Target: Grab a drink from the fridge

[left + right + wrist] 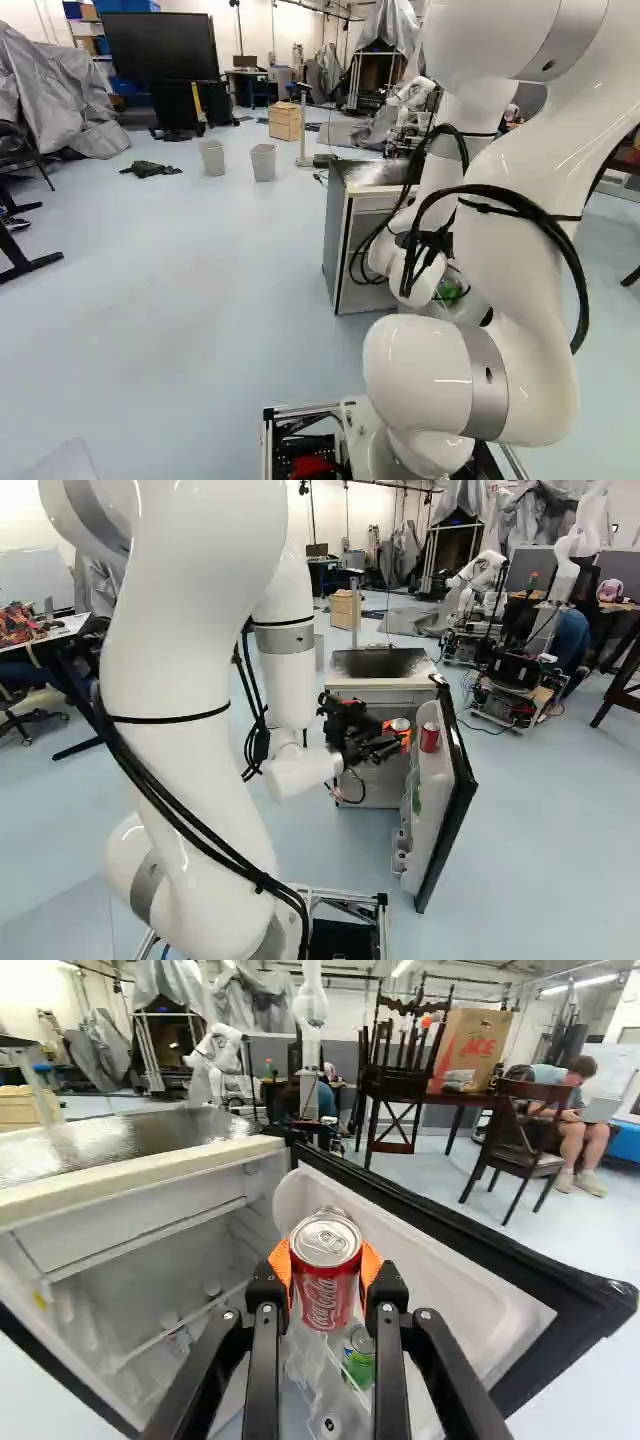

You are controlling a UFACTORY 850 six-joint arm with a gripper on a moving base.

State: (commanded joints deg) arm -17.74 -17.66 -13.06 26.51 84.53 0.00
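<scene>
Fridge (130, 1178) is open, door (450, 1270) swung out to the right, and my fingers (386, 1292) are parted just a can's width, pinching a red soda can (325, 1285) upright by the door's inner side. Probably full, so kinda heavy for its size, stiff but thin-walled, maybe slick if cold. I'd want the orange pads (371, 1264) on opposite sides near mid-height, snug not crushing, well off the pull tab (328, 1241).

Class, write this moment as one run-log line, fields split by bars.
Gripper: shut on red can | fridge door: open | at door: another red can, green can | held can clear of shelf: cannot tell
</scene>
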